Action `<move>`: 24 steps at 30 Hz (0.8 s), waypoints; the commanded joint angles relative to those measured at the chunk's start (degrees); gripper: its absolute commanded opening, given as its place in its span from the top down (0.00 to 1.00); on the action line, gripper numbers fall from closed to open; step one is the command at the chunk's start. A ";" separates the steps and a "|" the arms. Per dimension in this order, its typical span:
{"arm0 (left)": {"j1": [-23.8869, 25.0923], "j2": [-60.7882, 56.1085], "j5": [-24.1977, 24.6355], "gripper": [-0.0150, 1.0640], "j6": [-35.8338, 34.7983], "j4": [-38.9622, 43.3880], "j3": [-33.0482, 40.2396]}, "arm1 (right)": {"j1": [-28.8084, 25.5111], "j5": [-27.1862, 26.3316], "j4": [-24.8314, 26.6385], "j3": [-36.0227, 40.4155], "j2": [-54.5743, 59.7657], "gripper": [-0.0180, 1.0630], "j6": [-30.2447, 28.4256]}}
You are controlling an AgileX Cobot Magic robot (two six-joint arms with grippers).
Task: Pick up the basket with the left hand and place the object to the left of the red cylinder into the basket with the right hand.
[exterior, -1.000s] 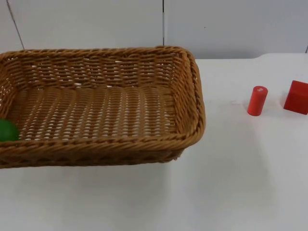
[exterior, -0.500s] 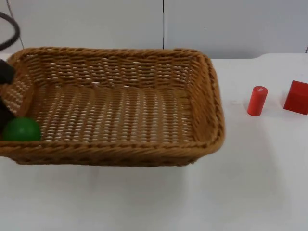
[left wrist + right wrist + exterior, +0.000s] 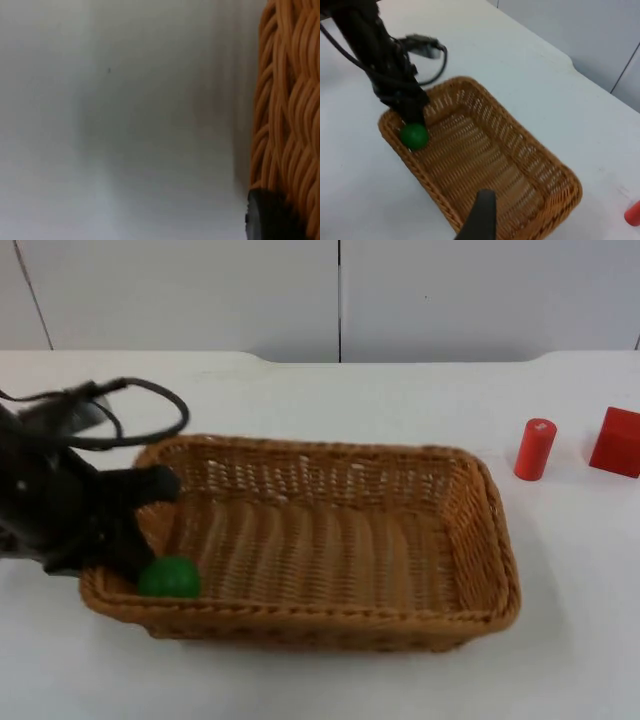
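Observation:
The brown wicker basket (image 3: 497, 540) lies low over the middle of the table. My left gripper (image 3: 138, 525) is shut on the basket's left end wall, one finger (image 3: 152, 483) inside it. In the left wrist view a black fingertip (image 3: 265, 217) presses against the weave (image 3: 290, 110). A green ball (image 3: 168, 577) rests inside the basket at its left end, close to that gripper. The red cylinder (image 3: 534, 449) stands upright on the table to the right of the basket. My right gripper (image 3: 481, 220) hangs high above the basket (image 3: 427, 183), looking down on the green ball (image 3: 414, 135).
A red cube (image 3: 615, 442) stands just right of the cylinder, near the table's right edge. The grey partition wall (image 3: 340, 295) closes off the back. White table (image 3: 320, 390) lies bare behind and in front of the basket.
The basket has shifted right and towards the front, looking smaller and lower. The left arm has come into the top view at its left end. The green ball stayed in that end.

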 commanded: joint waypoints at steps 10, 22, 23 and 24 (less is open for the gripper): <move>-0.63 6.24 -1.53 0.99 1.72 -0.82 -3.78 | 0.12 -0.24 -0.45 0.01 -0.29 0.27 0.21; -0.47 6.01 -1.63 0.36 1.80 2.33 -3.90 | 0.12 0.48 -0.45 0.01 -0.29 0.27 0.21; -0.14 5.77 -1.77 0.30 1.80 3.41 -4.23 | 0.12 0.48 -0.45 0.01 -0.29 0.27 0.21; 0.21 5.32 -1.77 0.25 1.80 4.32 -4.63 | 0.12 0.57 -0.45 0.01 -0.29 0.27 0.21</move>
